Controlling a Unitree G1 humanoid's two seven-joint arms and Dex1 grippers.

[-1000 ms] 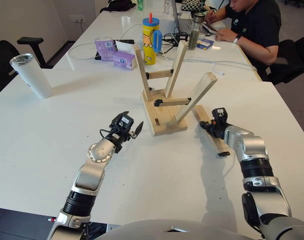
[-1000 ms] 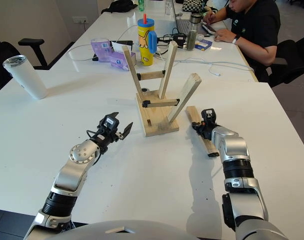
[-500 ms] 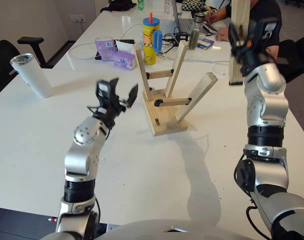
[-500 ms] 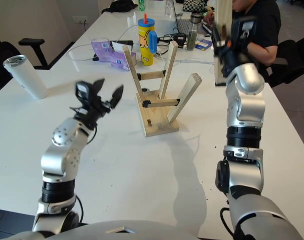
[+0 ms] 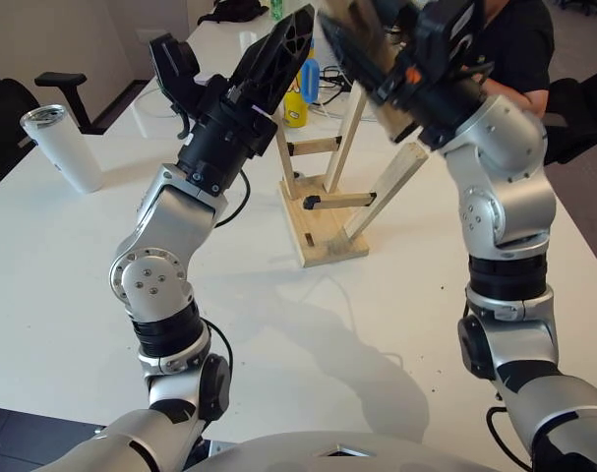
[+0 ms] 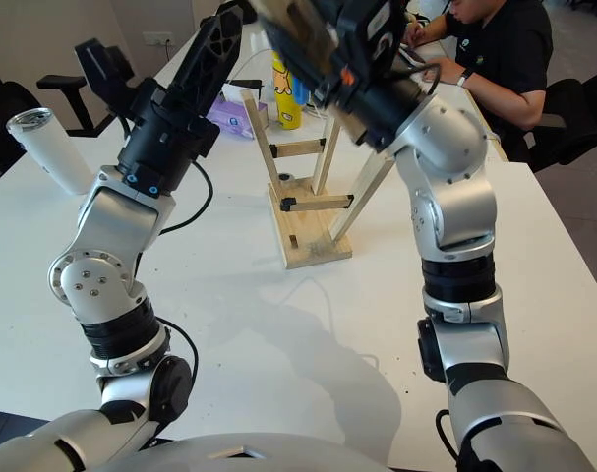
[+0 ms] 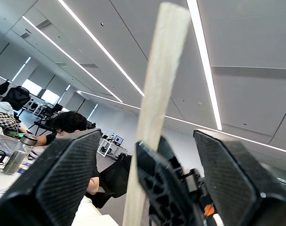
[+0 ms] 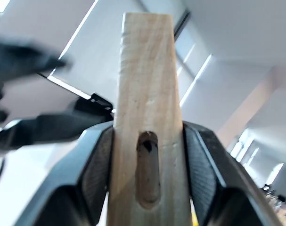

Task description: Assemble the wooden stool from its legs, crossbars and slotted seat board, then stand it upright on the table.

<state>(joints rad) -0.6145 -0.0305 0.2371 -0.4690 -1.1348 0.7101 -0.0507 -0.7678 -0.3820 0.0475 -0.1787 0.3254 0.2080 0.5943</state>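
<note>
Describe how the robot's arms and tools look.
The left arm and right arm are rounded silver shells with black joints. The left has a round elbow cap ringed with screws and a loose black cable. The left tool and right tool are black, each with two broad textured fingers.

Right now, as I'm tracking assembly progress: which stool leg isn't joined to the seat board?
The leg clamped in the right gripper, raised above the table. The other three legs stand fitted in the seat board.

The bench point(image 5: 72, 285) and tumbler point(image 5: 60, 147) were white, the stool point(image 5: 328, 241) and leg point(image 8: 147, 84) pale wood, its slot point(image 8: 147, 169) dark, the left tool point(image 5: 234, 49) black, the cup point(image 6: 286, 103) yellow.
</note>
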